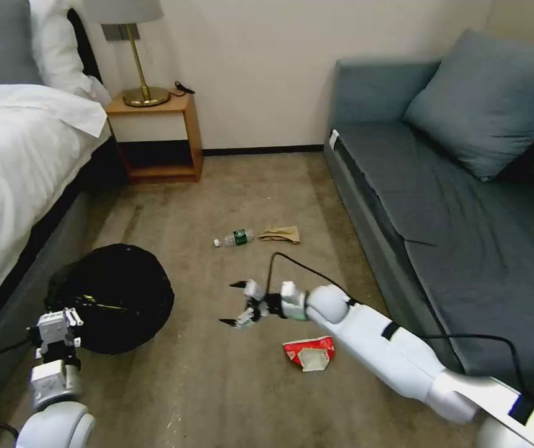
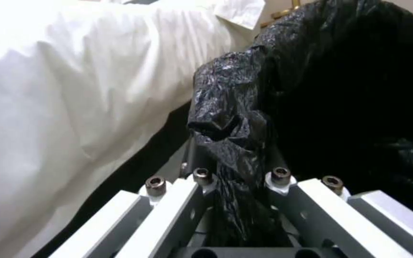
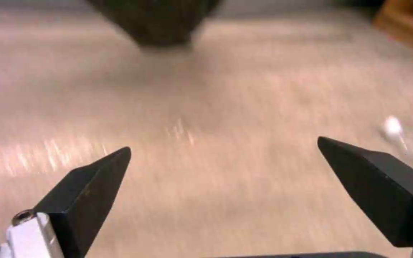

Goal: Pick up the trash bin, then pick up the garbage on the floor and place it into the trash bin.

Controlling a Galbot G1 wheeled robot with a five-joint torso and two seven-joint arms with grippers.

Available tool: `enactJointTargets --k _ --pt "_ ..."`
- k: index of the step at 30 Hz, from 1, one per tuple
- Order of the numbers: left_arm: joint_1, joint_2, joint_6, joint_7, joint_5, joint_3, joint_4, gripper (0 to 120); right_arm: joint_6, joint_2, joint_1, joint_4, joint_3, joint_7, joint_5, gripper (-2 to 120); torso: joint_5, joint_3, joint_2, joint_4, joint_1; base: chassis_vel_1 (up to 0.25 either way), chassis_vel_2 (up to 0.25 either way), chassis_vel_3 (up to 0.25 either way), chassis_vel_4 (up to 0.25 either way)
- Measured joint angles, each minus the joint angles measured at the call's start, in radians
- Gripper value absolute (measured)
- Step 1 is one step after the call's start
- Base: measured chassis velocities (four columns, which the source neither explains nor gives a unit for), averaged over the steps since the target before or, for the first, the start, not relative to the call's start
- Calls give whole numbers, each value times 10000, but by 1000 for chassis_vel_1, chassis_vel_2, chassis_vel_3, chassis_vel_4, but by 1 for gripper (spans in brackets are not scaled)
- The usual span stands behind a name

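The trash bin (image 1: 114, 297), lined with a glossy black bag (image 2: 340, 89), stands by the bed at the lower left. My left gripper (image 1: 60, 325) is shut on its near rim, with bag plastic bunched between the fingers (image 2: 187, 200). My right gripper (image 1: 237, 305) hangs open over bare carpet right of the bin, holding nothing, with its black fingertips (image 3: 101, 172) wide apart. Garbage lies on the floor: a clear bottle with a green label (image 1: 234, 238), a brown paper scrap (image 1: 281, 234) beside it, and a red-and-white wrapper (image 1: 309, 353) under my right forearm. The bin (image 3: 154, 18) shows dark beyond the right gripper.
A bed with white sheets (image 1: 12, 162) runs along the left. A wooden nightstand (image 1: 155, 137) with a brass lamp stands at the back wall. A blue-grey sofa (image 1: 453, 205) takes up the right side. A black cable (image 1: 298, 264) loops over my right wrist.
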Motion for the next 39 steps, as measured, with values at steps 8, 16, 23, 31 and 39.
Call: enactJointTargets --k 8,16,23,31,39 --pt "-173 26 22 -101 24 -22 56 7 435 -312 -536 -1451 1244 -925 -2133 100 1 0 0 -1 0 0 0 0 0" --pt "-190 -29 34 -120 52 41 142 7 733 -263 -1076 -2284 2374 -1856 -3198 100 -4 -2 1 2 0 0 0 0 0" --pt "-226 8 0 -119 49 78 287 7 774 -359 -1519 -2250 2735 -2063 -3378 100 -3 -1 0 1 0 0 0 0 0" --pt "-252 0 -5 -119 54 133 317 7 975 -186 -1587 -2754 3026 -2010 -3670 100 -4 -1 0 1 0 0 0 0 0" --pt "-234 84 -29 -117 49 114 331 7 1209 31 -1348 -3354 3242 -1985 -3901 75 -4 -1 0 1 0 0 0 0 0"
